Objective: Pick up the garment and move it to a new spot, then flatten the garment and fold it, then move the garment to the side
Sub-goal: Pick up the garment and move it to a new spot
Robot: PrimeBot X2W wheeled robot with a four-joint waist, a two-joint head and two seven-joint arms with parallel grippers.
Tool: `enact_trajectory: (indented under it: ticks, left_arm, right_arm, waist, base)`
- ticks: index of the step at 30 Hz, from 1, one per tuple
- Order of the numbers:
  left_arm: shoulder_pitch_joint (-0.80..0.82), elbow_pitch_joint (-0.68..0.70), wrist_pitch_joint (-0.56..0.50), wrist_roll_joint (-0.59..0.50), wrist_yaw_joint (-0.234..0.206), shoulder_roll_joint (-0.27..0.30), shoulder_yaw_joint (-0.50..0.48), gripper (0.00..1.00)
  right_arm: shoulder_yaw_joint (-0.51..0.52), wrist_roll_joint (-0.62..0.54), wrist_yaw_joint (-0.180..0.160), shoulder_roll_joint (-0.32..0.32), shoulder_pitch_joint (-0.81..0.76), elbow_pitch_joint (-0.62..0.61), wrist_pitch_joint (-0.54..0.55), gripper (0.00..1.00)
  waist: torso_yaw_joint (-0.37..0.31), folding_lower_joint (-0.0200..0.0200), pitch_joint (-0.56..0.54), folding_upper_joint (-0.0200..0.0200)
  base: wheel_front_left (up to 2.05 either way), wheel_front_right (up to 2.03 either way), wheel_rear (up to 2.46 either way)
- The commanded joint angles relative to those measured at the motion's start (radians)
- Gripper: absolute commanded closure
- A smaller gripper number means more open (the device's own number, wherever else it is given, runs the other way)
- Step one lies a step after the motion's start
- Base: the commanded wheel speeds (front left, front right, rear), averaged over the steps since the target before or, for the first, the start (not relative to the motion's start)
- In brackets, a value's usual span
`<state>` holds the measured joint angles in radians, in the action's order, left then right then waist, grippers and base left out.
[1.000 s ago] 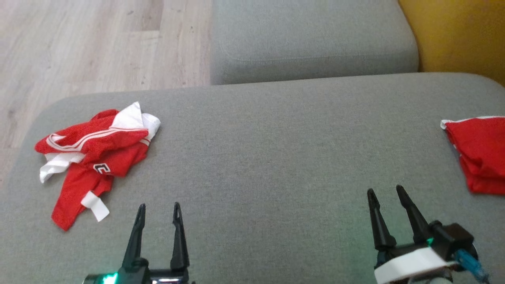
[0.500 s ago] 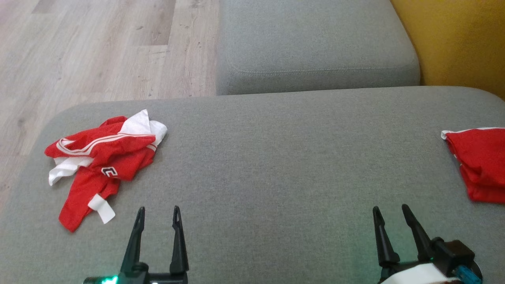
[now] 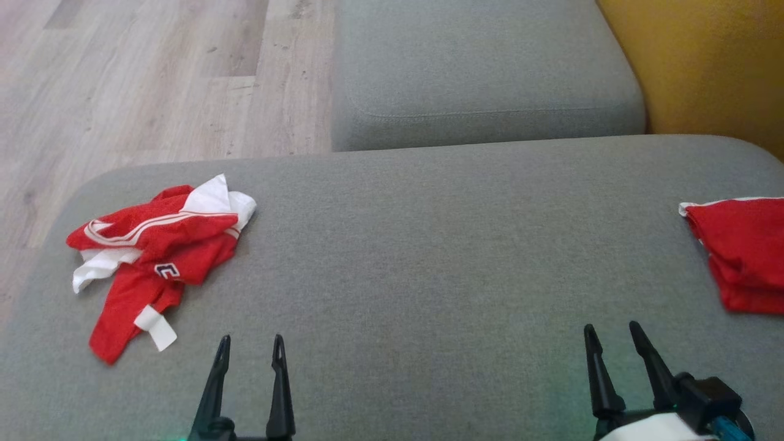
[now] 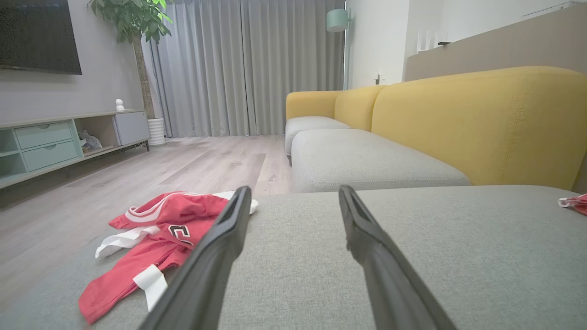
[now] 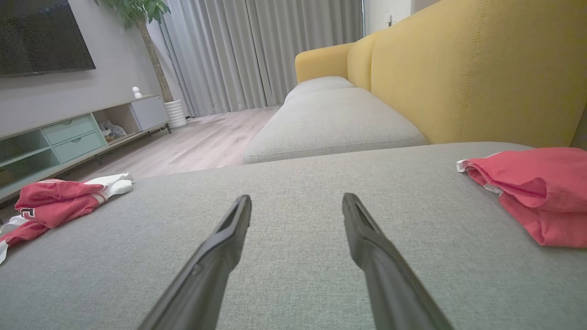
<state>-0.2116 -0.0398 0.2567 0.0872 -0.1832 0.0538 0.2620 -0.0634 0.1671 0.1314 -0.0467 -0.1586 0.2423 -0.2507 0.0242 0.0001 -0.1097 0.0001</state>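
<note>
Head camera has shifted slightly while the crumpled garment [image 3: 153, 257] stays put at the left end of the grey cushion [image 3: 429, 245], ahead-left of the nearer left gripper [image 3: 252, 338], long axis near-left to far-right; left and right gripper [image 3: 611, 326] both spread apart, empty.

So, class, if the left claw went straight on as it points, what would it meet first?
Probably nothing, though its height is unclear: the left claw aims over bare grey cushion; the red jersey lies off to its left.
</note>
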Motion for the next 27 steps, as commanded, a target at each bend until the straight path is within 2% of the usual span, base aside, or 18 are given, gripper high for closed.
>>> enact_trajectory:
  ticks: [1,8,18,27]
  left_arm:
    - [0.036,0.023,0.005,0.000,0.005,-0.004,-0.034,0.00]
    - [0.043,0.025,0.005,0.019,0.001,-0.004,-0.037,0.00]
    - [0.045,0.044,0.005,0.016,-0.012,-0.004,-0.050,0.00]
    - [0.061,0.057,0.005,0.015,-0.008,-0.004,-0.080,0.00]
  right_arm:
    - [-0.020,0.000,-0.001,-0.004,0.014,-0.035,-0.011,0.00]
    - [-0.036,0.005,-0.001,-0.004,0.004,-0.039,-0.011,0.00]
    - [-0.063,-0.002,-0.001,-0.004,0.028,-0.042,-0.011,0.00]
    - [-0.070,-0.016,-0.001,-0.005,0.035,-0.039,-0.011,0.00]
  waist:
    - [0.010,-0.0001,0.001,-0.0001]
    - [0.104,-0.0001,0.019,-0.0001]
    - [0.343,-0.0001,0.069,-0.0001]
    - [0.452,-0.0001,0.107,-0.0001]
  base:
    - [0.00,0.00,0.00]
    - [0.00,0.00,0.00]
    - [0.00,0.00,0.00]
    - [0.00,0.00,0.00]
